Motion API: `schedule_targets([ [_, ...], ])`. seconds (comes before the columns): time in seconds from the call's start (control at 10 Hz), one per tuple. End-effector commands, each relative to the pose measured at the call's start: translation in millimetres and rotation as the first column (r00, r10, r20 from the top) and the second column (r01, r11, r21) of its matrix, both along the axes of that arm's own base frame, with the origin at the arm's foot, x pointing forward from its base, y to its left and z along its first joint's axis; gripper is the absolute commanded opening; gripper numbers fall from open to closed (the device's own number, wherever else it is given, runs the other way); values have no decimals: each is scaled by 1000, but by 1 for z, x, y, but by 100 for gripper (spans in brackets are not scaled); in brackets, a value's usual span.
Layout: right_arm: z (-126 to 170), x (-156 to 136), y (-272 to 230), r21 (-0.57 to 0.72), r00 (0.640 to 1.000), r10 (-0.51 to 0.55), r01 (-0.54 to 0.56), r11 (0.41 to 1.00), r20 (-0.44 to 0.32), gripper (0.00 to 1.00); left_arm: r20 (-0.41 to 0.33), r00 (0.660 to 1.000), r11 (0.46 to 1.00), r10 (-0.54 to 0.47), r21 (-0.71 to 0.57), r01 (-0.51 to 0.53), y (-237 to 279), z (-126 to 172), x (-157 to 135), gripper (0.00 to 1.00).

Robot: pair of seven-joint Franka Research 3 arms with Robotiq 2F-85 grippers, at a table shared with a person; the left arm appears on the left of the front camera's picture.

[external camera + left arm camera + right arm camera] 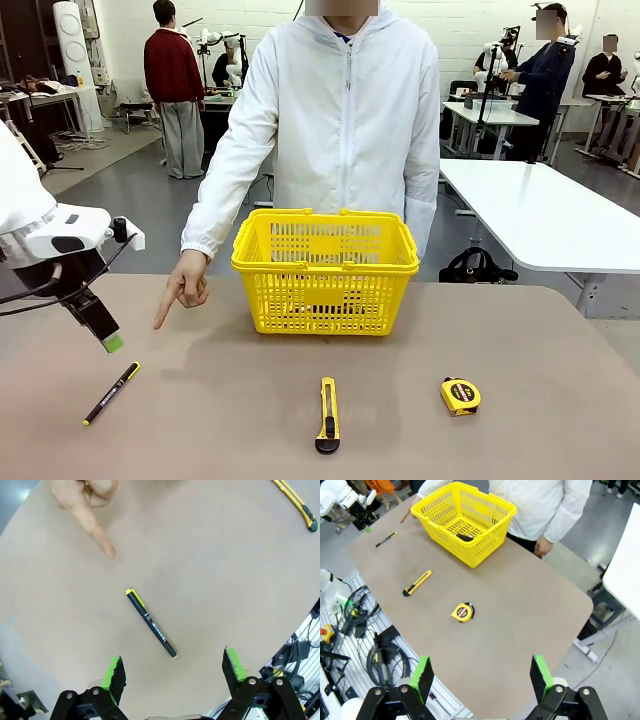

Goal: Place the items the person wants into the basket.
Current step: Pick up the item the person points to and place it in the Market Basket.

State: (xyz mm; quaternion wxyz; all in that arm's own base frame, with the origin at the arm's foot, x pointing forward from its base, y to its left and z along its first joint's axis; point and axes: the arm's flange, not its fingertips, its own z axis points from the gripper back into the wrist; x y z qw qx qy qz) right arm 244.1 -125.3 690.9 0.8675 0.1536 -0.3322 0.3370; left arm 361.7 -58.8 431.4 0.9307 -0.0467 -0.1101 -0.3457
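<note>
From its look as a thin plastic marker, we judge the black pen (112, 393), flat on the counter (240, 410) at the front view's lower left, light, stiff and slick (it may roll). Left gripper (172, 661) gapes wide over it; we'd pinch mid-barrel.

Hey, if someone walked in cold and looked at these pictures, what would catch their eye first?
The bright yellow basket stands in the middle of the table, right before the person in the white jacket. That person's hand points a finger at the black pen lying toward the left, and the open jaws of the left arm hang over that pen.
</note>
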Motion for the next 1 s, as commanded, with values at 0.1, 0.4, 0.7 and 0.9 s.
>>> schedule_targets([
  [0.1,-2,1,1,17,1000,21,-21,1000,2,100,-12,999,998,-31,53,31,0,-41,-22,100],
  [0.4,-2,1,1,17,1000,21,-21,1000,2,100,-34,999,1000,-10,23,11,-3,-17,5,100],
  [0.7,-2,1,1,17,1000,21,-21,1000,2,100,-34,999,1000,-10,23,11,-3,-17,5,100],
  [0.9,-2,1,1,17,1000,21,-21,1000,2,100,-32,999,999,-16,33,17,-5,-18,6,100],
])
